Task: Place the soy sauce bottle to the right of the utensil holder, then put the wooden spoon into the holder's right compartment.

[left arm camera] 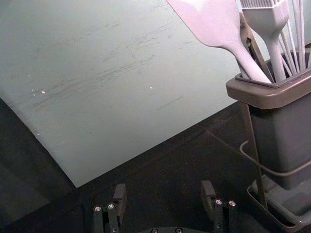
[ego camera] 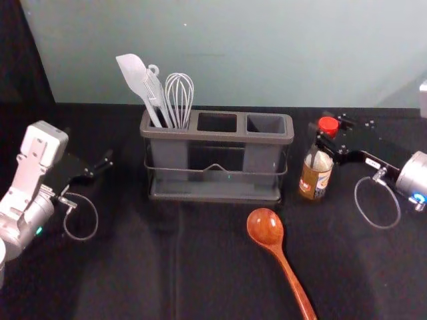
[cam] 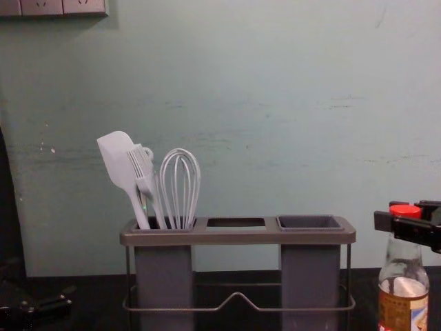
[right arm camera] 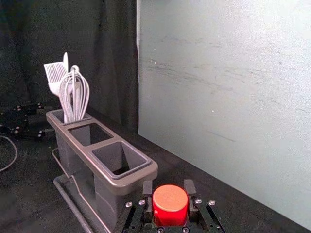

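My right gripper (ego camera: 323, 139) is at the right of the utensil holder (ego camera: 217, 137), shut around the neck of the soy sauce bottle (ego camera: 316, 175) just below its red cap. In the right wrist view the cap (right arm camera: 170, 205) sits between the fingertips of the right gripper (right arm camera: 168, 188). The bottle is upright beside the holder's right end; whether its base touches the table I cannot tell. The wooden spoon (ego camera: 266, 229) lies in front of the holder, bowl toward it. My left gripper (ego camera: 100, 171) is idle at the left; in its wrist view the gripper (left arm camera: 164, 194) stands open and empty.
A white spatula (cam: 118, 165), a brush (cam: 143, 172) and a whisk (cam: 180, 186) stand in the holder's left compartment. The middle opening (right arm camera: 90, 134) and right compartment (right arm camera: 120, 158) hold nothing visible. A pale wall (ego camera: 267, 53) rises behind the black-covered table (ego camera: 167, 267).
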Tool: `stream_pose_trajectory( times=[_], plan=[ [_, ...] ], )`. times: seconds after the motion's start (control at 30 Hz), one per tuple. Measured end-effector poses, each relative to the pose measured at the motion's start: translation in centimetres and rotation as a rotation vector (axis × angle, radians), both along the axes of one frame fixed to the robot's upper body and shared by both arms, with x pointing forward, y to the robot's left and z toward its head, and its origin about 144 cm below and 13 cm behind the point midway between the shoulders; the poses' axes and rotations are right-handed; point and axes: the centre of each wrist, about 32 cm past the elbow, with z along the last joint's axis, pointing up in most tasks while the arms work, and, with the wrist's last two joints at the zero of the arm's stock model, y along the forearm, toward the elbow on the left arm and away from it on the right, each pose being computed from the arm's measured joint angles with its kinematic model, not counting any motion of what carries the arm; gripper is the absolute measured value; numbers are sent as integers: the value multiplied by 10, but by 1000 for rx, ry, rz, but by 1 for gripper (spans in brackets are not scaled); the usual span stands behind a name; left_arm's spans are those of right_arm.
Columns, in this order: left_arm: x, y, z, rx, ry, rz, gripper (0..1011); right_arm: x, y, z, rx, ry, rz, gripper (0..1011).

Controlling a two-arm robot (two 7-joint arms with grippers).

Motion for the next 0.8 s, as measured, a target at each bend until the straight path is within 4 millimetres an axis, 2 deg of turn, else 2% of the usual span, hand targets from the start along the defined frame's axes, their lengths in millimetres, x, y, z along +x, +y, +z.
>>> stream_pose_trajectory(
  times=[0.8],
  plan=[
    [0, 0, 0, 0, 0, 0, 1005, 10, 1, -9, 5, 7, -6, 392]
  ],
)
